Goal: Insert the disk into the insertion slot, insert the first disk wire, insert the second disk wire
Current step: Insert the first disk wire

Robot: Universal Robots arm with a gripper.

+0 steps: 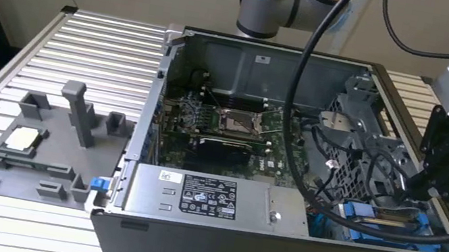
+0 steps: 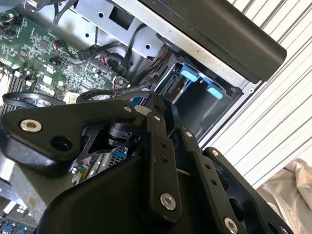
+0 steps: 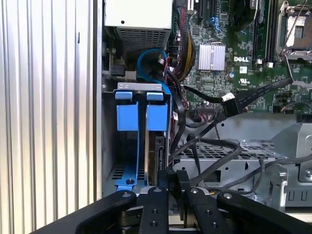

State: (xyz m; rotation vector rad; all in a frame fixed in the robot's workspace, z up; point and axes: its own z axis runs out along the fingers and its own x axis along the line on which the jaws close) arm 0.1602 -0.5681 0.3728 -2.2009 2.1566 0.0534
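The disk [image 3: 153, 151] stands edge-on inside the insertion slot [image 3: 109, 146] of the grey drive cage, its blue caddy [image 3: 130, 119] tabs at the cage mouth. In the exterior view the blue caddy [image 1: 390, 226] lies in the case's near corner on the exterior view's right. My gripper [image 1: 421, 192] hangs just above it. In both wrist views the gripper [image 3: 174, 178] [image 2: 158, 100] has its fingers pressed close together, shut, right beside the disk's end. A black wire [image 3: 204, 142] curves down to the fingertips. I cannot tell whether it is clamped.
A grey labelled power-supply box [image 1: 212, 199] fills the case's front beside the cage. The green motherboard [image 1: 232, 134] lies behind it. Loose black cables [image 1: 355, 162] crowd the cage top. A grey fixture [image 1: 48, 144] stands on the slatted table [image 1: 83, 41] at the exterior view's left.
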